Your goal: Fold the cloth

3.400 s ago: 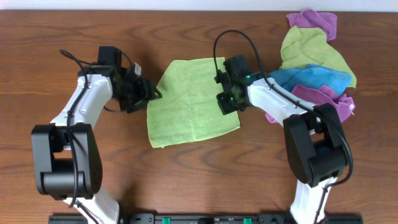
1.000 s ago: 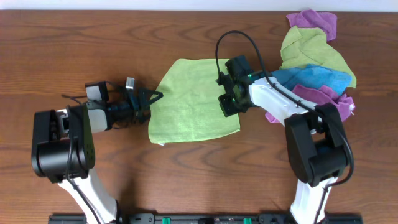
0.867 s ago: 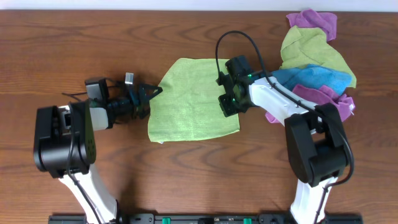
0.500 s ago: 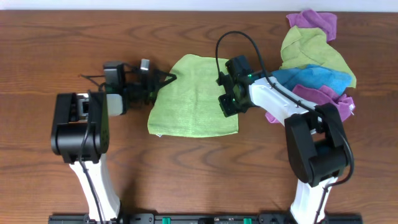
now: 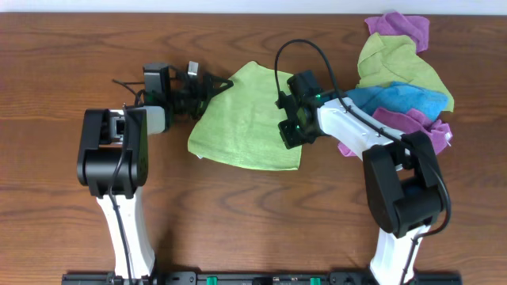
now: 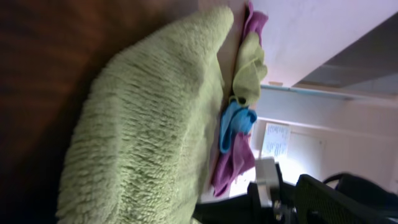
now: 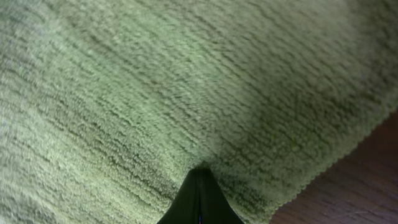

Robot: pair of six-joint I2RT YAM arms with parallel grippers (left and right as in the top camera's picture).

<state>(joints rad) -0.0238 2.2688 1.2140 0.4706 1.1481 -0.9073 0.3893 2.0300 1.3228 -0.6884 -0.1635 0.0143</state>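
The green cloth (image 5: pixel 249 119) lies on the wooden table, with its upper left corner lifted. My left gripper (image 5: pixel 218 83) is open beside that corner, and the arm lies low along the table. In the left wrist view the cloth (image 6: pixel 143 124) fills the left half, close to the camera. My right gripper (image 5: pixel 289 131) is shut, with its tips pressed down on the cloth near its right edge. In the right wrist view the closed tips (image 7: pixel 200 186) dent the cloth (image 7: pixel 186 81).
A pile of cloths sits at the far right: purple (image 5: pixel 404 28), yellow-green (image 5: pixel 396 63), blue (image 5: pixel 404 101) and purple again (image 5: pixel 424 131). The pile also shows in the left wrist view (image 6: pixel 239 124). Bare wood (image 5: pixel 253 214) lies in front of the cloth.
My left gripper has moved away and to the right, and the cloth's left corner has shifted toward the far edge. The cloth's left side has lifted and shifted. The right gripper has stayed in place.
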